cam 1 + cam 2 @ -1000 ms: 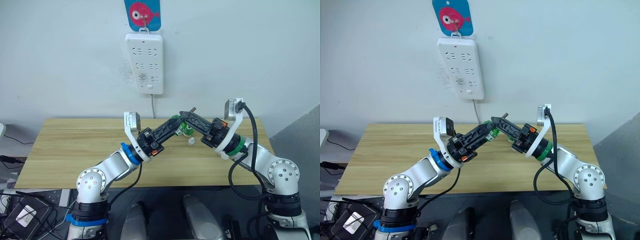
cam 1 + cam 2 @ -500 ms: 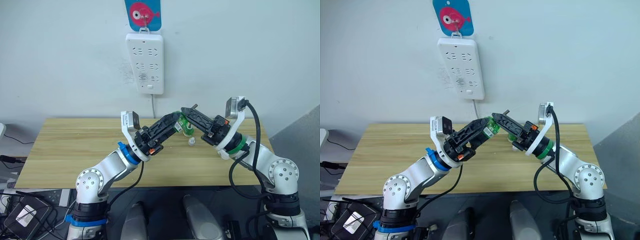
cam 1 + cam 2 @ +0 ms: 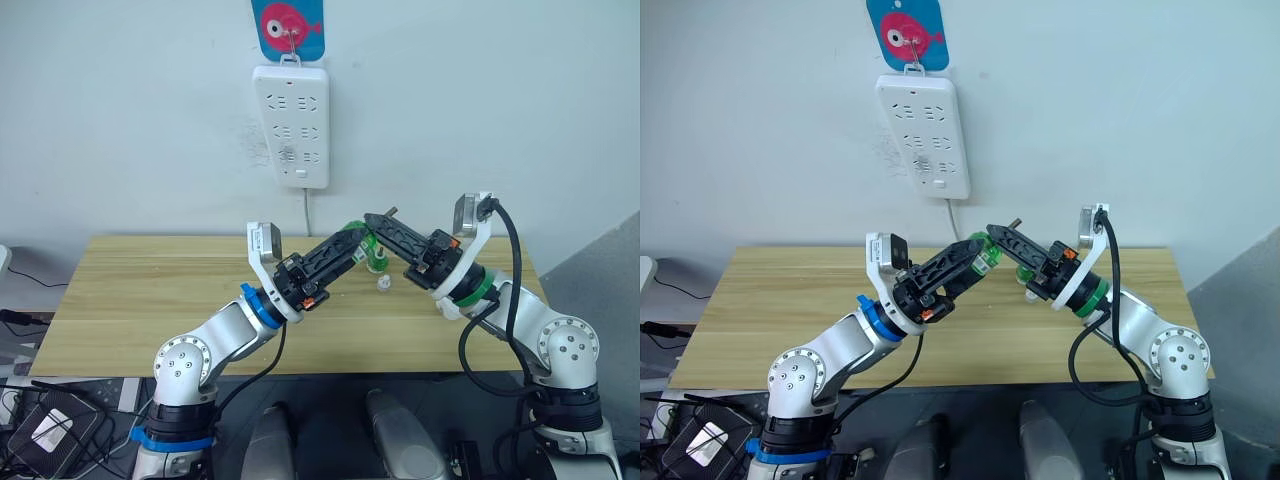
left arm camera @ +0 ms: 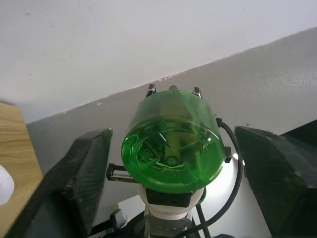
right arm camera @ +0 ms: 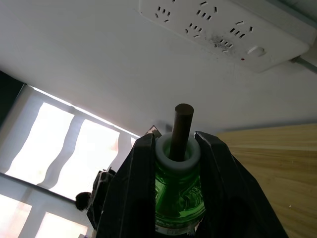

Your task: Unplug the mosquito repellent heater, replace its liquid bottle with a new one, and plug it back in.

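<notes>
Pale wood runs across the table (image 3: pixel 150 290) I am working over, with a white wall behind it and a white power strip (image 3: pixel 290 125) hanging from a hook under a blue card with a pink fish (image 3: pixel 288 28). My left gripper (image 3: pixel 352 243) reaches up and in from the left, above the middle of the table, and in the left wrist view its two fingers (image 4: pixel 74 183) stand spread wide, with the round green base of the bottle (image 4: pixel 172 141) between them and not touching either one. My right gripper (image 3: pixel 372 222) comes in from the right and meets the left one tip to tip in the air. Its fingers (image 5: pixel 129 188) are pinched on that small green bottle, gripping it by the neck, and the thin dark wick (image 5: pixel 180 130) pokes up from a white collar between them. Just right of the meeting point and lower, a second small green bottle (image 3: pixel 375 260) is partly hidden behind the right gripper, near the back of the table. In front of it a tiny clear cap (image 3: pixel 382 285) sits on the wood.
</notes>
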